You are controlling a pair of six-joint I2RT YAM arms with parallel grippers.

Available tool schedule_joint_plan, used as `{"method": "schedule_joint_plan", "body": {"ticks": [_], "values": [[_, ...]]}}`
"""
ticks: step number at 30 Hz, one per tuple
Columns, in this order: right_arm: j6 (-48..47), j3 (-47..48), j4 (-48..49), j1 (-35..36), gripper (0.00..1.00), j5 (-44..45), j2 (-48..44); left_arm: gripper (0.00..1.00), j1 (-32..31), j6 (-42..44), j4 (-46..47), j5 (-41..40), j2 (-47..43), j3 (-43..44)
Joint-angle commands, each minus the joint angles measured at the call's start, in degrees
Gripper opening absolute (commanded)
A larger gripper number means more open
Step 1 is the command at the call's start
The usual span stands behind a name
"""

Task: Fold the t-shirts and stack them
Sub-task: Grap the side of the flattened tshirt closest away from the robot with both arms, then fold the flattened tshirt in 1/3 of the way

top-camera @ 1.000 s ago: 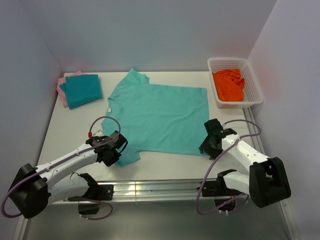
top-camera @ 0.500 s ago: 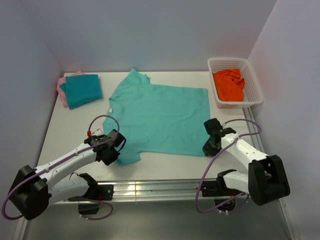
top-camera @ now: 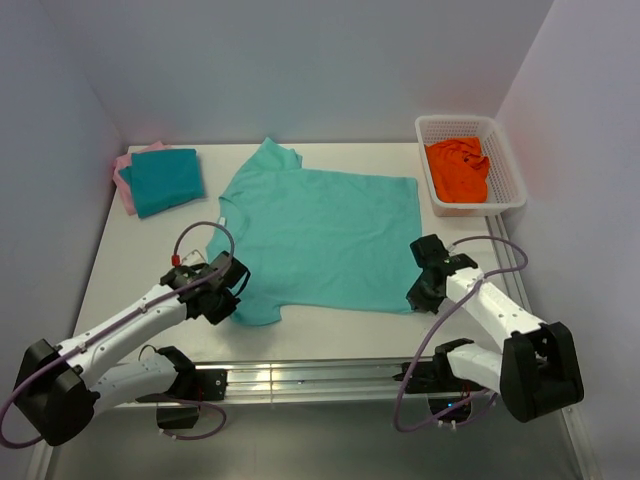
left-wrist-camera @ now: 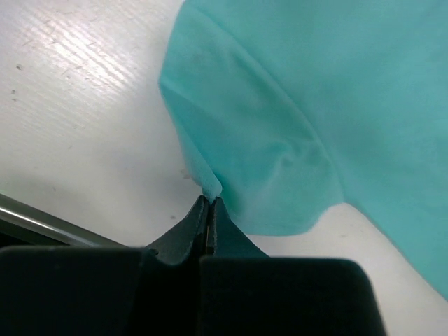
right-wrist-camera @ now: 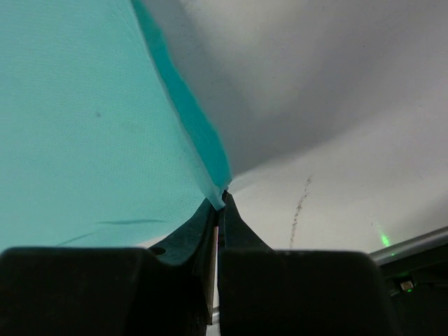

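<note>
The mint-green t-shirt [top-camera: 315, 235] lies spread flat in the middle of the desk [top-camera: 140, 260], collar to the left and hem to the right. Its far sleeve reaches the back edge of the desk.

The left tool [left-wrist-camera: 210, 199] is closed on the rim of the near sleeve, with a small fold of cloth pinched between its tips. The right tool [right-wrist-camera: 222, 199] is closed on the near right hem corner. In the right wrist view the cloth rises from the pinch, with shadow on the desk under that edge.

A strip of bare desk runs between the shirt's near edge and the front rail. There is more bare surface to the left of the collar.

At the far left corner a folded teal t-shirt [top-camera: 165, 180] rests on a pink t-shirt [top-camera: 127, 165], whose edge shows beneath it; both are apart from the green one. At the far right a white basket [top-camera: 505, 190] holds an orange cloth [top-camera: 458, 168], close to the shirt's far hem corner but not touching it.
</note>
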Motion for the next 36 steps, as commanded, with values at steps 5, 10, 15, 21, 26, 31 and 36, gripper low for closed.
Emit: {"method": "schedule_joint_plan", "body": {"ticks": [5, 10, 15, 21, 26, 31, 36], "values": [[-1.2, 9.2, -8.0, -0.4, 0.00, 2.5, -3.6, 0.00, 1.4, 0.8, -1.8, 0.3, 2.0, 10.1], [-2.9, 15.8, -9.4, -1.0, 0.00, 2.9, -0.4, 0.00, 3.6, 4.5, -0.2, 0.6, 7.6, 16.3], [-4.7, 21.6, -9.1, -2.5, 0.00, 2.9, 4.7, 0.00, 8.3, 9.6, 1.7, 1.6, 12.0, 21.9], [-7.5, 27.2, -7.5, -5.6, 0.00, 2.4, 11.3, 0.00, 15.1, 15.7, 4.4, 3.3, 18.3, 27.9], [-8.1, 33.0, -6.1, -7.8, 0.00, 1.7, 20.6, 0.00, 19.4, 20.1, 7.3, 4.1, 27.7, 34.2], [-7.2, 42.8, -6.4, -8.2, 0.00, 2.1, 31.5, 0.00, 22.3, 25.0, 10.4, 6.1, 42.2, 45.8], [-5.5, 52.0, -9.2, -8.2, 0.00, 3.6, 43.1, 0.00, 23.9, 31.0, 12.7, 7.6, 55.7, 59.9]]}}
